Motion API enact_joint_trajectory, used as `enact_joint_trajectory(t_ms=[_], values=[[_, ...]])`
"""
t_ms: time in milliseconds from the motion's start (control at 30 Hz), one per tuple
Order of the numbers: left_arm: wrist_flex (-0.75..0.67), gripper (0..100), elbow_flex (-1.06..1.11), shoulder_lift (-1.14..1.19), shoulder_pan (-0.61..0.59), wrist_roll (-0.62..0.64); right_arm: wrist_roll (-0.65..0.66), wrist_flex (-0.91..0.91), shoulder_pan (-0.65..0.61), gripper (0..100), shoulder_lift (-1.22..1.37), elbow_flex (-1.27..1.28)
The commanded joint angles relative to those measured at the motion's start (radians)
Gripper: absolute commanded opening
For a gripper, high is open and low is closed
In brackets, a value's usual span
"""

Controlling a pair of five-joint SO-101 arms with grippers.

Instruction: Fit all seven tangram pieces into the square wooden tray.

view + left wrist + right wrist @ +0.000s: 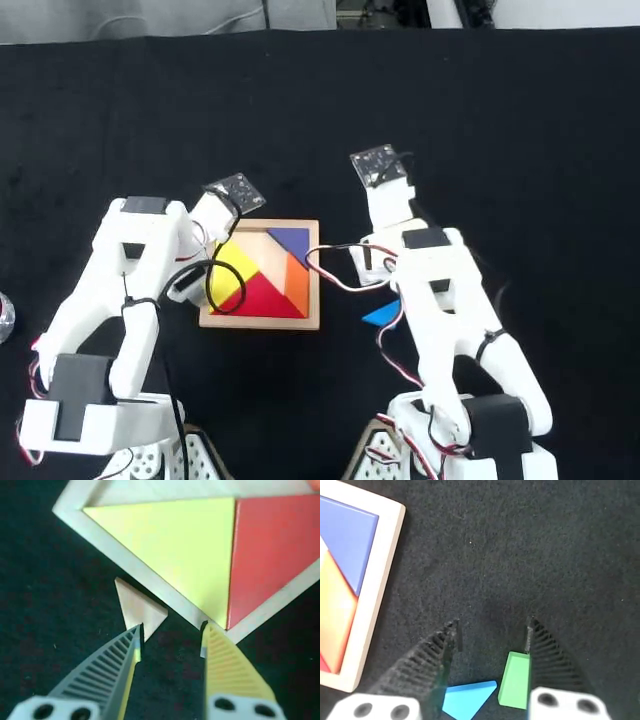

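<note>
1. Lighting's bright and even from above; the black cloth [520, 130] soaks most of it up.
2. The yellow triangle [175, 545] gets lit up pale.
3. Soft shadow sits on the cloth just ahead of the right gripper [492, 630].

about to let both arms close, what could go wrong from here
The left gripper is open, one finger at the pale triangle, the other at the tray rim; closing could clamp the rim or shove the tray. The right gripper is open by the green piece and blue piece, which lie close together; it might catch both or knock one away.
</note>
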Motion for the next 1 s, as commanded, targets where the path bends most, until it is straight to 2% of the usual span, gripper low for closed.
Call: enact_joint_trajectory(t_ms=[0, 233, 367, 567, 833, 967], values=[[-0.040, 20, -0.008, -0.005, -0.010, -0.012, 0.008, -0.014, -0.012, 20.4, 0.001, -0.010], [-0.091, 20, 0.019, 0.006, -0.012, -0.011, 0.008, -0.014, -0.012, 20.4, 0.001, -0.010], [-0.097, 20, -0.005, 0.087, -0.013, -0.011, 0.008, -0.014, -0.012, 20.4, 0.001, -0.010], [-0.023, 20, -0.090, 0.167, -0.015, -0.014, 0.008, -0.014, -0.012, 20.4, 0.002, -0.010], [-0.020, 20, -0.099, 0.172, -0.090, -0.127, 0.008, -0.014, -0.012, 20.4, 0.002, -0.010], [-0.015, 20, -0.124, 0.178, -0.110, -0.138, 0.009, -0.014, -0.014, 20.4, 0.002, -0.010]])
